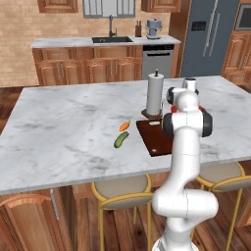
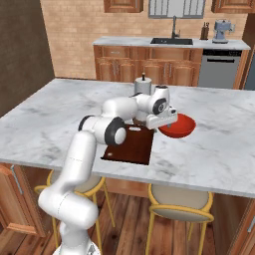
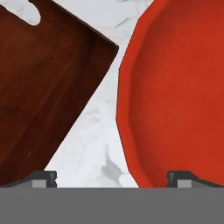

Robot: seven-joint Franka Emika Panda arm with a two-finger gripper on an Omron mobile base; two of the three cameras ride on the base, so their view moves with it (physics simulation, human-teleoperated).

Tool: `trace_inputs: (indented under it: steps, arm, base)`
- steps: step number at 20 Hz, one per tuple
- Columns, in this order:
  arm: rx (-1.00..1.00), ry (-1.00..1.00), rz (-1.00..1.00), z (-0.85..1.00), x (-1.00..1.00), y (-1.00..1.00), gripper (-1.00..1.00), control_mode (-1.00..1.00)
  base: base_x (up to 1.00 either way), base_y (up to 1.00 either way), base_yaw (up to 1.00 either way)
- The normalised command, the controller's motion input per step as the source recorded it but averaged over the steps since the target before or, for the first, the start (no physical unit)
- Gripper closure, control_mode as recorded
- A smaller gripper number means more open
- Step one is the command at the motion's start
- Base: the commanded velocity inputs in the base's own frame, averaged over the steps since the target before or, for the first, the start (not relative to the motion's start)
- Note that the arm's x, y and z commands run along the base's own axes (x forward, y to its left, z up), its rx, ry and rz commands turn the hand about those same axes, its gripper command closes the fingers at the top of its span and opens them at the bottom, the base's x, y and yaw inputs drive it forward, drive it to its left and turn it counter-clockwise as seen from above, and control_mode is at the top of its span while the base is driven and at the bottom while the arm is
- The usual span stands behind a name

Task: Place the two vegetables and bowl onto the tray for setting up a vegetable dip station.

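A white, grey-veined marble island point(image 1: 68, 127) is filling the middle of a kitchen with a brick wall, wooden cabinets, a sink point(image 1: 112, 39) and a steel refrigerator point(image 1: 208, 37) behind it; yellow-legged stools point(image 1: 122, 192) are standing under its near edge on a wood-plank floor.

The tray point(image 2: 128, 145), a dark reddish-brown board, is lying on the island near the near edge. In the left base view the carrot point(image 1: 124, 126) and the cucumber point(image 1: 121, 140) are resting on bare marble at about 9 o'clock of the tray, close together, the carrot farther from the near edge; neither is touching the board. A white paper-towel roll point(image 1: 154, 95) is standing upright at the tray's 12 o'clock end.

The bowl point(image 2: 177, 125), bright red and shallow, is sitting on the marble just beside the tray at about 3 o'clock in the right base view, with a strip of marble showing between them in the hand view.

The gripper point(image 3: 113, 178) is hovering low with its jaws spread wide and nothing between them, one fingertip point(image 3: 43, 179) over the tray's edge and the other over the bowl's near rim.

The arm is hiding the bowl almost entirely in the left base view and is covering part of the tray in both base views. The hand view is cutting off both tray and bowl at its borders.
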Motion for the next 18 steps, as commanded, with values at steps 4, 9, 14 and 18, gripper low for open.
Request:
trace_inputs:
  steps: [4, 9, 14, 18]
  arm:
    - [0.0, 0.03, 0.0, -0.06, 0.24, -0.05, -1.0, -1.0]
    - [0.0, 0.02, 0.0, -0.08, 0.19, -0.06, -1.0, -1.0]
    - [0.0, 0.01, 0.0, -0.09, 0.15, -0.04, -1.0, -1.0]
    - [0.03, 0.01, 0.0, -0.13, 0.04, -0.01, -1.0, -1.0]
  base:
    - [0.0, 0.0, 0.0]
    - [0.0, 0.0, 0.0]
    - [0.0, 0.0, 0.0]
    - [0.0, 0.0, 0.0]
